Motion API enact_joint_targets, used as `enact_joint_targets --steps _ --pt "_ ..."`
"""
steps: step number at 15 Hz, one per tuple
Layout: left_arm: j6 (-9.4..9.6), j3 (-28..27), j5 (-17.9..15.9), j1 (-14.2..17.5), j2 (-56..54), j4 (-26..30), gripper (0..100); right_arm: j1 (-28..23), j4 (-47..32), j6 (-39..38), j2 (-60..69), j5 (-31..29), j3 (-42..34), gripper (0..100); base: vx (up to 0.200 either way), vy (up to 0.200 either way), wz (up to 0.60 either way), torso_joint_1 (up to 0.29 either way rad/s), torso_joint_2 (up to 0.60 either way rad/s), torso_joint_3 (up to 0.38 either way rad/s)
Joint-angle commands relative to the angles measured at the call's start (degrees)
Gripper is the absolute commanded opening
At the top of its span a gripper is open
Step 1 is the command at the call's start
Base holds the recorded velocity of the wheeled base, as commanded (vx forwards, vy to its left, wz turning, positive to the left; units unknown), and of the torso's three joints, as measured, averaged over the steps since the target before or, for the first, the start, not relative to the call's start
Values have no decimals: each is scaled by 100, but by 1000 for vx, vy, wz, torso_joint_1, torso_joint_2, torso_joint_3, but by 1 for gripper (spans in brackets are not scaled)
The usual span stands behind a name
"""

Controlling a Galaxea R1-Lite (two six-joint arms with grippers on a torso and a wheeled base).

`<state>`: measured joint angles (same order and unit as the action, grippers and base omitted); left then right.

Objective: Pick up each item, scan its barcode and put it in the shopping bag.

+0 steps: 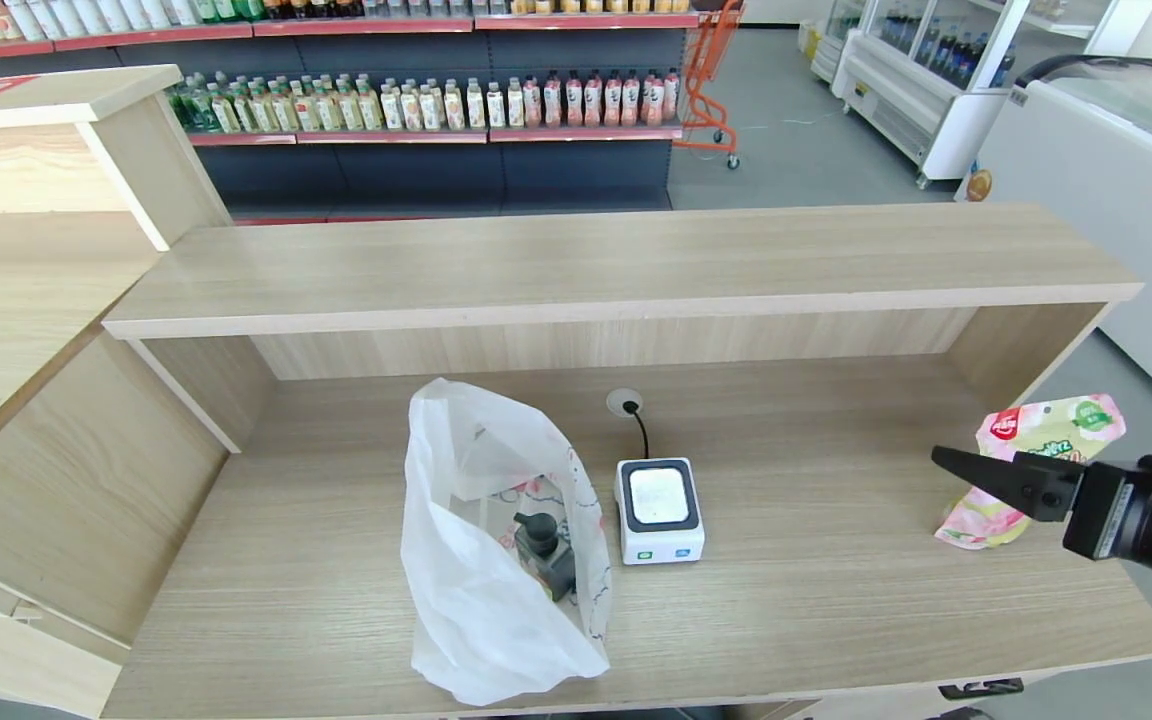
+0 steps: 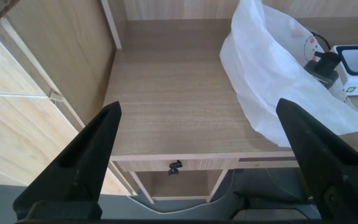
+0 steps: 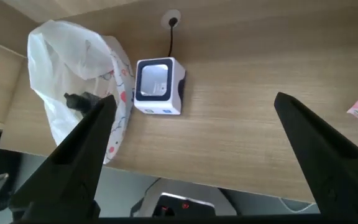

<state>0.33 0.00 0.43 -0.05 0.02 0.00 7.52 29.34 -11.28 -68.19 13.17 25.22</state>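
Shopping bag [image 1: 496, 560] lies on the counter [image 1: 816, 560], left of the scanner [image 1: 658, 508] and just beside it, mouth open. Inside it is a dark pump bottle [image 1: 544, 552], pump end towards the back. A pink-green pouch [image 1: 1036, 450] is at the counter's right edge, long axis running from near-left to far-right; flat or leaning, cannot tell. Bare counter lies between scanner and pouch. Right gripper [image 1: 976, 470] is high above the counter, fingers spread, empty. Left gripper [image 2: 199, 109] is over the counter's near-left edge, fingers spread, empty.

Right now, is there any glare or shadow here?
Head view: the scanner's top window shines pale; shadows on the counter are faint. Right wrist view: that window mirrors light. Left wrist view: the pincer's fingers look dark against the white bag.
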Motion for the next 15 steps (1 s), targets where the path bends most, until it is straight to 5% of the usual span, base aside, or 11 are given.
enact_joint_targets --steps 1,5,15 --pt "20 0 1 5 -2 0 100 -49 -131 -270 210 -7 -9 100 0 -200 0 2 2 2" --pt "11 0 1 -4 -2 0 100 -58 -1528 -1834 236 -578 888 100 0 -200 0 4 1 2" --pt "-7 0 1 -4 -2 0 100 -198 -2521 -2713 69 -1422 1283 100 0 -200 0 2 4 3"
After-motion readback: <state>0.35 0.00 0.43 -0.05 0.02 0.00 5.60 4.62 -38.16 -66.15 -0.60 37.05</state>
